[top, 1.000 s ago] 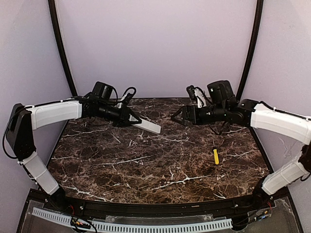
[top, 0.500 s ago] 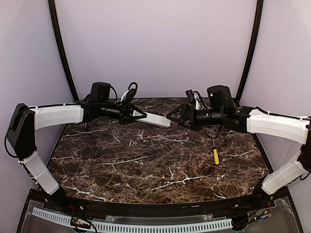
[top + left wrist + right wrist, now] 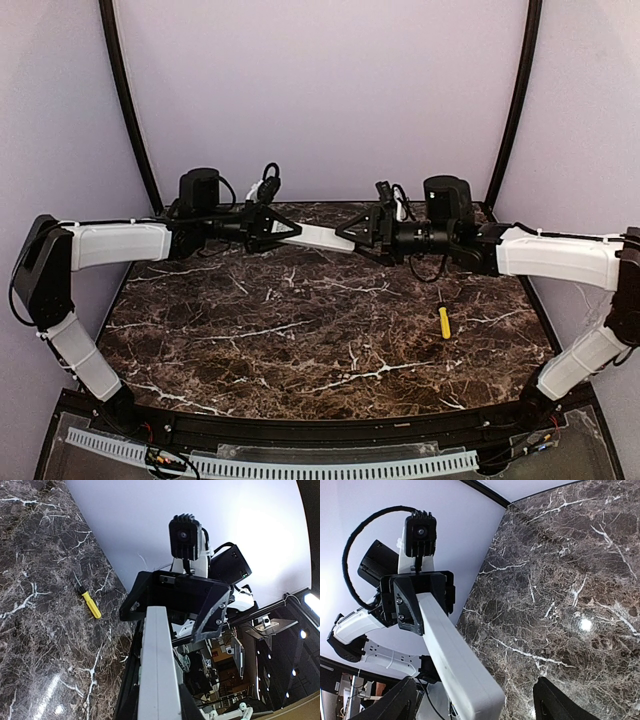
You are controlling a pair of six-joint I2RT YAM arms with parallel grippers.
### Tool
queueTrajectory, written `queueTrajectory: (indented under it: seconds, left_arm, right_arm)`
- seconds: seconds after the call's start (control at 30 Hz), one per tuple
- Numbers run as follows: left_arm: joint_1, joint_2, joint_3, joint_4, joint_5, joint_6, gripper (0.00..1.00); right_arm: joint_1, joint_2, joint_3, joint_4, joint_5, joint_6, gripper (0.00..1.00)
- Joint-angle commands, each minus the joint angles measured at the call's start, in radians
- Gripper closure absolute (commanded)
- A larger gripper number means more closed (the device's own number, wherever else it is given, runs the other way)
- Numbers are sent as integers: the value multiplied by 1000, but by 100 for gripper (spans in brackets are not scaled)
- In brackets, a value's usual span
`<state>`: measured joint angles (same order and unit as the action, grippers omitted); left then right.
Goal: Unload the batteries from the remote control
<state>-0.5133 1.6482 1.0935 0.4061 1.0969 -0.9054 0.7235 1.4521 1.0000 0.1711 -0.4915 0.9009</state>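
Observation:
The white remote control point(image 3: 320, 238) hangs in the air above the back of the table, roughly level. My left gripper point(image 3: 285, 232) is shut on its left end. My right gripper point(image 3: 345, 237) is open, and the remote's free end lies between its spread fingers without touching them. In the right wrist view the remote point(image 3: 455, 655) runs from the left gripper point(image 3: 420, 600) down to my right gripper point(image 3: 477, 700). In the left wrist view the remote point(image 3: 157, 670) points at the open right gripper point(image 3: 172, 610). The batteries are hidden.
A yellow-handled screwdriver point(image 3: 444, 321) lies on the dark marble table point(image 3: 300, 340) at the right; it also shows in the left wrist view point(image 3: 91, 605). Purple walls stand close behind and beside the table.
Both arms have moved toward each other. The left gripper has lifted the remote level and carried it right. The right gripper has moved left until its open fingers stand round the remote's free end.

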Motion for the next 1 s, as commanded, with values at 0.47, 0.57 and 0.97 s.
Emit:
queueTrajectory:
  seconds: [0.47,0.57,0.97]
  left_arm:
    - [0,-47,-32,175,24,-111,100]
    - [-4,-46,-31,170,20,-109,100]
    - [-19,-58,-2,-13,-31,27,100]
  right_arm:
    - [-5,51,2,188,-108,45,43]
    - [-4,65,11,197,-115,47,49]
    - [-3,100,23,231,-137,52,62]
